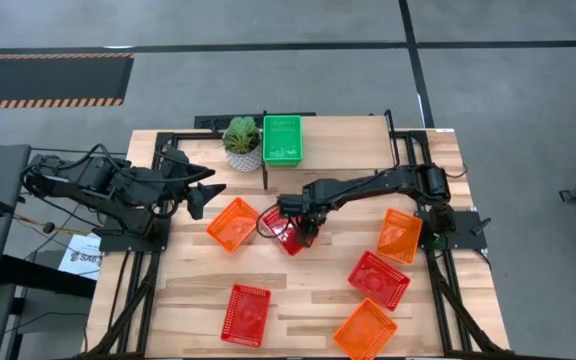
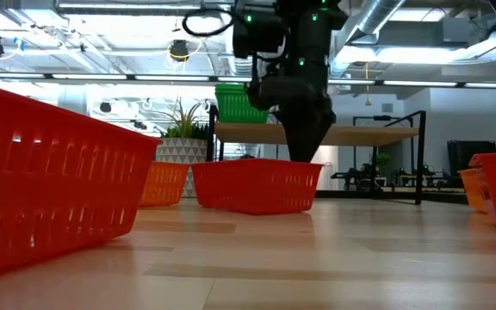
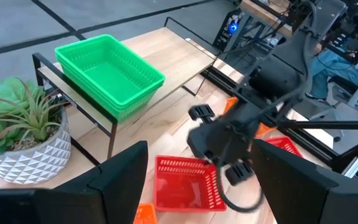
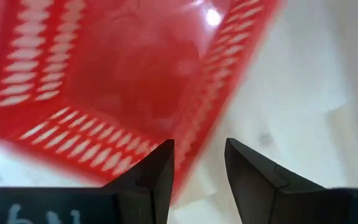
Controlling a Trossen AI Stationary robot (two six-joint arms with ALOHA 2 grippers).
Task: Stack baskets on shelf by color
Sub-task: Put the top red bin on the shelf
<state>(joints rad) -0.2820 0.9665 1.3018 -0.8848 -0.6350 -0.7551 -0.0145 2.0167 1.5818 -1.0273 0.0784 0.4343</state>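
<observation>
While both arms sit over the wooden table (image 1: 298, 310), only the right one is at work. At centre frame in the high view the right gripper (image 1: 303, 228) points down at a red basket (image 1: 286, 232) just right of the orange basket (image 1: 233, 223). The right wrist view shows its two fingers (image 4: 157, 171) parted, one on either side of the basket's near wall (image 4: 191, 149), not pinching it; whether the pads touch the mesh I cannot tell. The low view shows this basket (image 2: 257, 185) flat on the tabletop beneath the gripper. The left gripper (image 1: 203, 195) waits at left of centre, jaws spread wide and holding nothing, aimed across the table toward the shelf and the right arm. The shelf (image 1: 343, 135) stands at upper centre of the table, with green baskets (image 1: 282, 139) nested at its left end, beside the potted plant (image 1: 241, 142). How many green ones are stacked cannot be read clearly. Loose baskets on the table: a second red (image 1: 246, 314) at lower centre-left, a third red (image 1: 378, 279) at lower right, an orange one (image 1: 399, 235) at right, another orange (image 1: 365, 330) at the bottom edge.
</observation>
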